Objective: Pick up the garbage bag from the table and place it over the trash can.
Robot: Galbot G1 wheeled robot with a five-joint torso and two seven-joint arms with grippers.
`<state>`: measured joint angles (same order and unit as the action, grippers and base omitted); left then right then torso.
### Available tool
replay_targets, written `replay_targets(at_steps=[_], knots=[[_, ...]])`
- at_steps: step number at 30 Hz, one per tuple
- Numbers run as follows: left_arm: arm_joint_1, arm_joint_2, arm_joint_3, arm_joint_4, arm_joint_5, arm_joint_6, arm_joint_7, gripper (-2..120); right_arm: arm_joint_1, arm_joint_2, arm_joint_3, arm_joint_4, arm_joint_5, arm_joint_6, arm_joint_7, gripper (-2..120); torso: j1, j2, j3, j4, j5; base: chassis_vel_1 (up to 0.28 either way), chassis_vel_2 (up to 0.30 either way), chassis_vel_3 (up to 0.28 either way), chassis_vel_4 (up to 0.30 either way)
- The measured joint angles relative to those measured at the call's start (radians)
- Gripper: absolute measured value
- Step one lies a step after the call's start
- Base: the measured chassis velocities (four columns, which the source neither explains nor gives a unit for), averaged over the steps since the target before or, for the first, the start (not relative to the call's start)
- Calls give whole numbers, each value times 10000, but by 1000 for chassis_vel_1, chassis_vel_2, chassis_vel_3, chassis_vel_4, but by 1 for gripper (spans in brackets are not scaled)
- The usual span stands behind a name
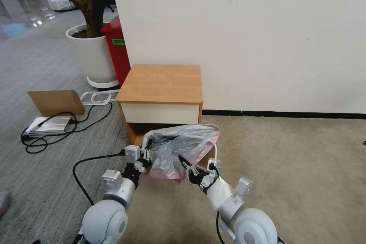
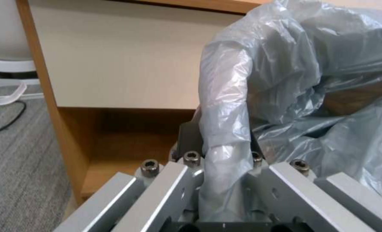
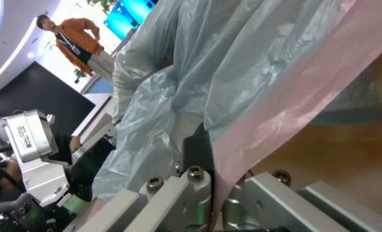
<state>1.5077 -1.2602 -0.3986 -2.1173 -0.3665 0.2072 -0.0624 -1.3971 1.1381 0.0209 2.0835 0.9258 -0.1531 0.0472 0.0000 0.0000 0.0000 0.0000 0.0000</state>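
Both grippers are on the garbage bag (image 1: 183, 146) now, holding it up in the air just in front of the table (image 1: 162, 84), below its drawer front. The left gripper (image 1: 146, 156) has its fingers clamped on a bunched fold at the bag's left edge; the right gripper (image 1: 185, 163) pinches the pinkish-red rim on the near right side. The trash can (image 1: 216, 151) is not in view, just a thin white cable beside the bag on the right. To my eye the mouth needs stretching wide here, so the arms should spread apart evenly, keep both pinches firm, and bring the opening level over the rim before lowering; thin plastic like this could slip or tear if tugged unevenly. The count: one bag, one table, two grippers.
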Motion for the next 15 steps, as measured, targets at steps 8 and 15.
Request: replay_targets(at_steps=[8,15], knots=[[-177,-4,-295,132,-221,23,-51,3,-183,-104,154,191,-40,57,-43,0,0,0,0,0,-1,0,0,0,0],[-331,-4,-607,176,-650,172,-117,3,-391,-430,521,424,-32,101,-111,0,0,1,0,0,1,0,0,0,0]])
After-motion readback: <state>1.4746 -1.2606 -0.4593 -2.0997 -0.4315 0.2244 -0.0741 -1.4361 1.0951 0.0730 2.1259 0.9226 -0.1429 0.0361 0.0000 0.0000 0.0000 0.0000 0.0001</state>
